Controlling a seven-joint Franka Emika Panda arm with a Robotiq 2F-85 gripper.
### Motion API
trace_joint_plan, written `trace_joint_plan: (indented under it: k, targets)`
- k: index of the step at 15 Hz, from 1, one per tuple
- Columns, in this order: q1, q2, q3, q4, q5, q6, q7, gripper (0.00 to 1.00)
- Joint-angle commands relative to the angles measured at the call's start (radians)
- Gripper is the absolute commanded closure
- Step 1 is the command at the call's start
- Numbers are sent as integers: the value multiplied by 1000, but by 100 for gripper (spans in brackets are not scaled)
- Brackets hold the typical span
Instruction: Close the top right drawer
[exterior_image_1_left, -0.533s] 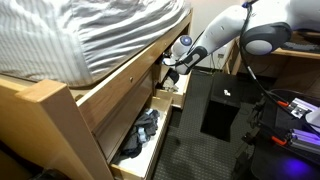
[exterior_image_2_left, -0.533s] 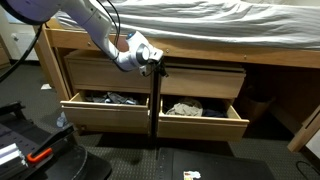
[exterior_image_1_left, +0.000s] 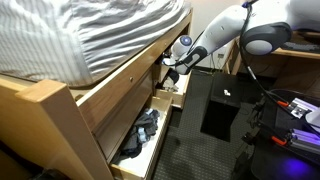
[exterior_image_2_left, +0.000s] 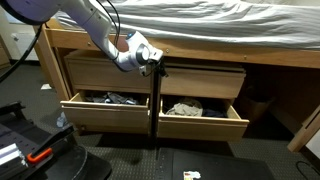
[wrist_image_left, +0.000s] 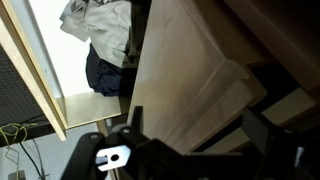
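Observation:
The top right drawer (exterior_image_2_left: 203, 122) is a short light-wood box with a plain front. It stands almost shut under the bed, above the open bottom right drawer with light grey and dark blue cloth inside, and shows partly behind the arm in an exterior view (exterior_image_1_left: 172, 98). My gripper (exterior_image_2_left: 152, 62) hovers beside it by the dark post between the drawer columns, level with the upper drawer fronts (exterior_image_2_left: 205, 80), and it also shows in an exterior view (exterior_image_1_left: 172, 68). In the wrist view the gripper (wrist_image_left: 200, 135) is open, its dark fingers (wrist_image_left: 266, 130) spread over a light wood panel (wrist_image_left: 185, 70) and holding nothing.
A longer open drawer (exterior_image_1_left: 140, 135) with dark grey clothes is pulled out beside the bottom right one. The striped mattress (exterior_image_1_left: 90, 30) overhangs the frame. A black box (exterior_image_1_left: 225, 105) and cables lie on the floor. In the wrist view, cloth (wrist_image_left: 100, 40) lies in a drawer.

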Motion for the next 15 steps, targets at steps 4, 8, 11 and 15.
trace_joint_plan:
  k: [4,8,11,15]
  targets:
    - [0,0,0,0,0,0,0,0]
    - [-76,8,50,-22,-101,-119,-107,0]
    - [-161,21,82,-11,-158,-233,-212,0]
    - [-145,25,76,-10,-105,-177,-191,0]
